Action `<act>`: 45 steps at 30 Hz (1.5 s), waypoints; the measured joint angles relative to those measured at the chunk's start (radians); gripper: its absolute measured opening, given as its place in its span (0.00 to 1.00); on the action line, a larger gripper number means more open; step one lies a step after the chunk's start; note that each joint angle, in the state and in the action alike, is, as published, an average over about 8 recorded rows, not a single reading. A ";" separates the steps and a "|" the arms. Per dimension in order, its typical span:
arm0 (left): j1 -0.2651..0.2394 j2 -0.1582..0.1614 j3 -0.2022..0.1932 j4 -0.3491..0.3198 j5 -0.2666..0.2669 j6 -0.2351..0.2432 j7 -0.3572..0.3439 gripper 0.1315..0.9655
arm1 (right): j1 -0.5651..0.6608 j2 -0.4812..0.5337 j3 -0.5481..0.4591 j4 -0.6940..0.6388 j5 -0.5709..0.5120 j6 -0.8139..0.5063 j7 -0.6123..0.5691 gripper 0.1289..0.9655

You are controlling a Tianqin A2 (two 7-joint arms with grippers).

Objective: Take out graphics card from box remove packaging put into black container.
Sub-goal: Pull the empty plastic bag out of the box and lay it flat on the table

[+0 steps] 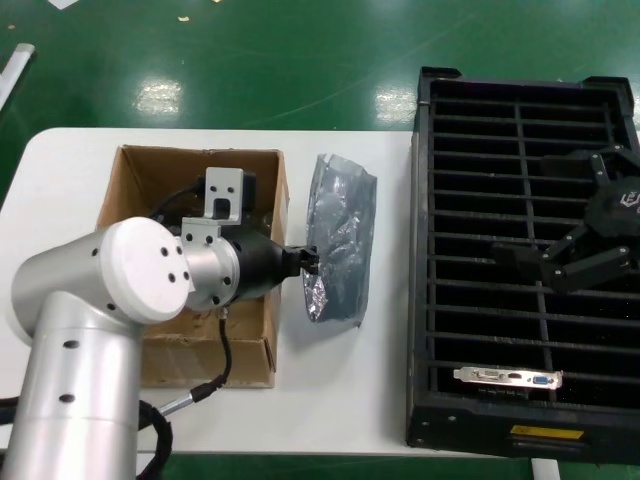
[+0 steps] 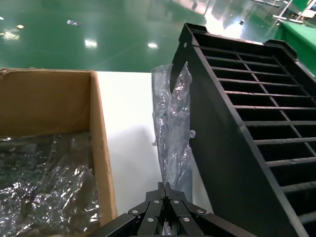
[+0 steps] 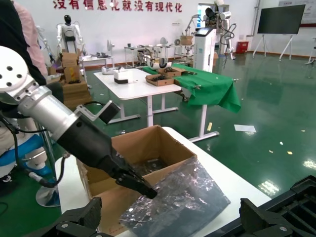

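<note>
Card (image 1: 508,378) status: seated in a near slot of the crate (image 1: 424,260), bare of its wrapping. My left hand (image 1: 311,262) is pinched on the empty bag (image 1: 340,235), which hangs above the bench (image 1: 330,400) between box (image 1: 130,175) and crate; discarding it is, I judge, the next step. My right hand (image 1: 560,262) hovers over the crate, fingers apart, holding nothing. A yellow label (image 1: 545,434) marks the crate's front rim; its text is unreadable.
</note>
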 joint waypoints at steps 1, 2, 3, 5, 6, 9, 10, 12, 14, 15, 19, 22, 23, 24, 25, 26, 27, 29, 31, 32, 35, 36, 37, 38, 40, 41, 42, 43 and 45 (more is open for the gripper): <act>-0.007 0.000 0.003 0.013 0.003 -0.009 -0.005 0.01 | 0.000 0.000 0.000 0.000 0.000 0.000 0.000 1.00; -0.013 0.000 0.006 0.024 0.006 -0.018 -0.009 0.01 | 0.000 0.000 0.000 0.000 0.000 0.000 0.000 1.00; -0.017 0.000 0.009 0.033 0.008 -0.025 -0.013 0.01 | 0.000 0.000 0.000 0.000 0.000 0.000 0.000 1.00; -0.023 0.000 0.013 0.044 0.011 -0.038 -0.021 0.01 | 0.000 0.000 0.000 0.000 0.000 0.000 0.000 1.00; -0.025 0.000 0.014 0.047 0.013 -0.044 -0.024 0.01 | 0.000 0.000 0.000 0.000 0.000 0.000 0.000 1.00; -0.027 -0.002 0.013 0.046 0.014 -0.054 -0.033 0.01 | 0.000 0.000 0.000 0.000 0.000 0.000 0.000 1.00; -0.027 -0.003 0.013 0.041 0.012 -0.055 -0.035 0.01 | 0.000 0.000 0.000 0.000 0.000 0.000 0.000 1.00; -0.025 -0.005 0.013 0.030 0.006 -0.052 -0.036 0.02 | 0.000 0.000 0.000 0.000 0.000 0.000 0.000 1.00; -0.021 -0.007 0.014 0.016 -0.002 -0.046 -0.035 0.03 | 0.000 0.000 0.000 0.000 0.000 0.000 0.000 1.00; -0.019 -0.008 0.016 0.010 -0.006 -0.042 -0.034 0.03 | 0.000 0.000 0.000 0.000 0.000 0.000 0.000 1.00; -0.008 -0.010 0.025 -0.011 -0.007 -0.033 -0.029 0.05 | 0.000 0.000 0.000 0.000 0.000 0.000 0.000 1.00; 0.001 -0.011 0.033 -0.023 -0.002 -0.031 -0.027 0.09 | 0.000 0.000 0.000 0.000 0.000 0.000 0.000 1.00; 0.003 -0.011 0.035 -0.027 0.000 -0.030 -0.026 0.11 | 0.000 0.000 0.000 0.000 0.000 0.000 0.000 1.00; 0.005 -0.011 0.037 -0.031 0.000 -0.029 -0.024 0.13 | 0.000 0.000 0.000 0.000 0.000 0.000 0.000 1.00; 0.007 -0.011 0.039 -0.036 0.000 -0.028 -0.023 0.14 | 0.000 0.000 0.000 0.000 0.000 0.000 0.000 1.00; 0.009 -0.011 0.041 -0.041 0.000 -0.027 -0.022 0.16 | 0.000 0.000 0.000 0.000 0.000 0.000 0.000 1.00; 0.011 -0.011 0.042 -0.046 0.000 -0.026 -0.021 0.17 | 0.000 0.000 0.000 0.000 0.000 0.000 0.000 1.00; 0.014 -0.011 0.045 -0.059 -0.004 -0.022 -0.018 0.17 | 0.000 0.000 0.000 0.000 0.000 0.000 0.000 1.00; 0.016 -0.013 0.046 -0.081 -0.015 -0.019 -0.011 0.17 | 0.000 0.000 0.000 0.000 0.000 0.000 0.000 1.00; 0.017 -0.016 0.047 -0.097 -0.024 -0.017 -0.006 0.20 | 0.000 0.000 0.000 0.000 0.000 0.000 0.000 1.00; 0.018 -0.031 0.050 -0.164 -0.057 -0.012 0.024 0.27 | 0.000 0.000 0.000 0.000 0.000 0.000 0.000 1.00; 0.018 -0.040 0.052 -0.194 -0.067 -0.013 0.039 0.30 | 0.000 0.000 0.000 0.000 0.000 0.000 0.000 1.00; 0.019 -0.051 0.054 -0.227 -0.075 -0.015 0.058 0.32 | 0.000 0.000 0.000 0.000 0.000 0.000 0.000 1.00; 0.020 -0.064 0.057 -0.260 -0.080 -0.019 0.080 0.35 | 0.000 0.000 0.000 0.000 0.000 0.000 0.000 1.00; 0.026 -0.093 0.060 -0.329 -0.077 -0.037 0.131 0.37 | 0.000 0.000 0.000 0.000 0.000 0.000 0.000 1.00; 0.031 -0.110 0.061 -0.364 -0.070 -0.052 0.161 0.40 | 0.000 0.000 0.000 0.000 0.000 0.000 0.000 1.00; 0.037 -0.126 0.061 -0.397 -0.060 -0.070 0.192 0.44 | 0.000 0.000 0.000 0.000 0.000 0.000 0.000 1.00; 0.046 -0.142 0.058 -0.429 -0.046 -0.091 0.226 0.47 | 0.000 0.000 0.000 0.000 0.000 0.000 0.000 1.00; 0.069 -0.172 0.049 -0.485 -0.015 -0.136 0.291 0.53 | 0.000 0.000 0.000 0.000 0.000 0.000 0.000 1.00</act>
